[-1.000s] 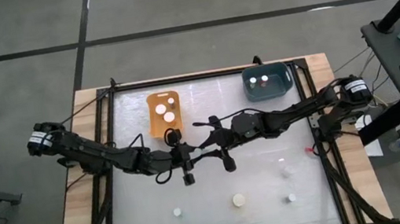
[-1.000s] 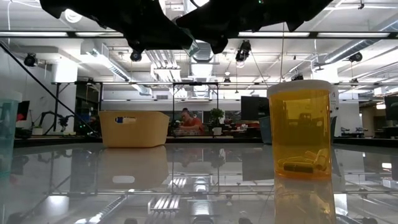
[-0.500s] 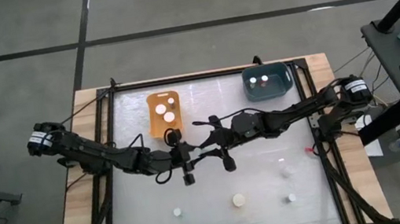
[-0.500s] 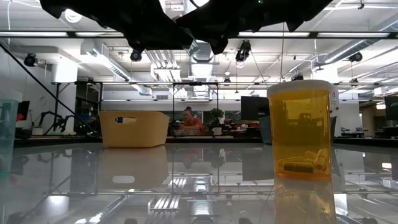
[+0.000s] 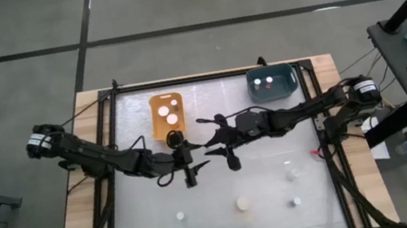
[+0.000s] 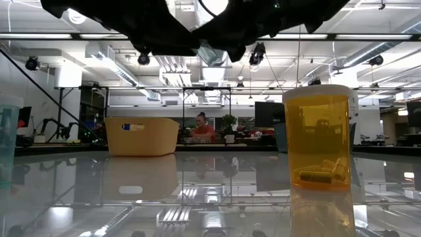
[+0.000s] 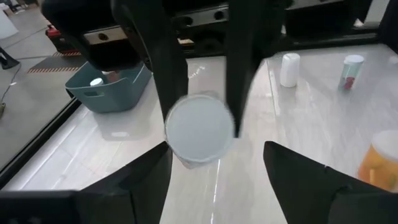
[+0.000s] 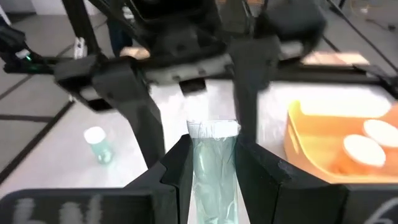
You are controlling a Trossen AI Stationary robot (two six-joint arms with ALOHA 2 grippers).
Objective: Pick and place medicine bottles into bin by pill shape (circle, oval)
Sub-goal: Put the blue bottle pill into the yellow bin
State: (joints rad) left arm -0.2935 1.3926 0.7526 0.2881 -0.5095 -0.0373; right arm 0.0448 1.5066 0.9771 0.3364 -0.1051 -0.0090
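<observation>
Glossy white desk [image 5: 154, 218] fills the centre of the high view, with an orange bin [image 5: 167, 114] and a blue bin [image 5: 271, 83] near its top edge. At mid-frame the right pincer [image 8: 210, 163] is clamped on a clear teal-tinted bottle [image 8: 213, 168], while the left pincer [image 7: 214, 165] stands apart around its white cap. Four more bottles [image 5: 242, 203] stand low on the desk

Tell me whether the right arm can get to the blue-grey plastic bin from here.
Probably yes. The right gripper holds a clear white-capped bottle at mid-table, and the blue-grey plastic bin sits on its side with bare table between.
</observation>
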